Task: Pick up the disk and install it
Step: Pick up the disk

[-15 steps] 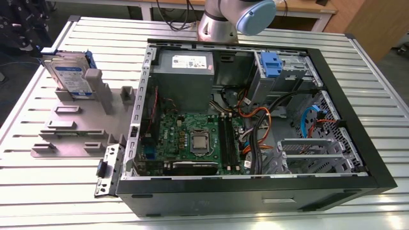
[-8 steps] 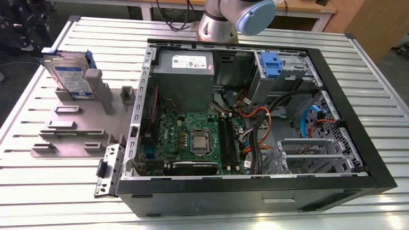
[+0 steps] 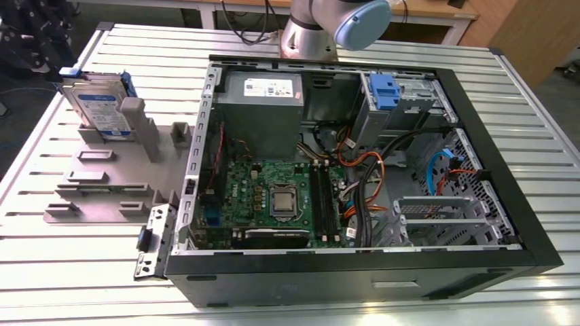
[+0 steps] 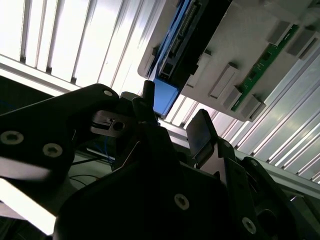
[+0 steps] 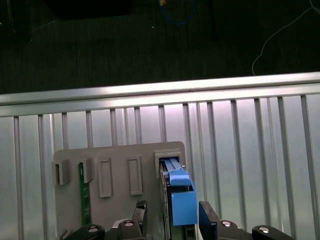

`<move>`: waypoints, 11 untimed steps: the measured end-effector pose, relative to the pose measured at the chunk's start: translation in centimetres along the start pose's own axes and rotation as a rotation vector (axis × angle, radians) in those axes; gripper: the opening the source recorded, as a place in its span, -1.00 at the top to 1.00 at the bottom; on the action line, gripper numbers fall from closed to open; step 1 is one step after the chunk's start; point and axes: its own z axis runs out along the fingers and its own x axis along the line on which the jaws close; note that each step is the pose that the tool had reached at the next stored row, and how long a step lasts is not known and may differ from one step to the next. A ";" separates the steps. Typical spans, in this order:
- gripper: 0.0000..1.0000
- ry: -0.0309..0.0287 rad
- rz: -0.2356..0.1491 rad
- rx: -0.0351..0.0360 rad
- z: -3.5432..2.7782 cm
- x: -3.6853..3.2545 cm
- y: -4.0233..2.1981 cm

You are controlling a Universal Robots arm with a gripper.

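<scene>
Spanning the scene is a table [image 3: 507, 136] of ribbed aluminium slats, with dark carpeted floor [image 5: 100, 45] past its edge and a loose cable [image 5: 280, 35] lying there. An open computer case [image 3: 363, 275] lies on its side on the slats. Beside it, a grey holder block [image 3: 100, 197] carries the disk [image 3: 98, 109], which stands upright in a slot.

The arm [image 3: 317, 30] rises from the table's far edge and leaves the exterior view upward. In both wrist views the gripper [image 5: 174, 214] points down at the holder. Its fingers [image 5: 141, 209] are spread apart with nothing held. The blue end of the disk [image 5: 181, 200] lies in the gap between them, with clear space on only one side. A green board [image 5: 85, 197] sits in a holder slot well outside one finger.

How high the fingertips hang over the disk cannot be judged. The gripper's dark body hides much of the second wrist view, where the disk's blue corner [image 4: 165, 97] peeks out past one finger [image 4: 148, 92].
</scene>
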 end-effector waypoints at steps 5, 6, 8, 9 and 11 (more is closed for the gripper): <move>-0.06 0.0000 0.000 0.0000 0.13 -0.12 0.01; -0.06 0.0000 0.000 0.0001 0.16 -0.13 0.01; -0.06 0.0000 0.000 0.0001 0.22 -0.17 0.01; -0.06 0.0000 0.000 0.0000 0.25 -0.19 0.01; -0.06 0.0000 0.000 0.0000 0.33 -0.22 0.01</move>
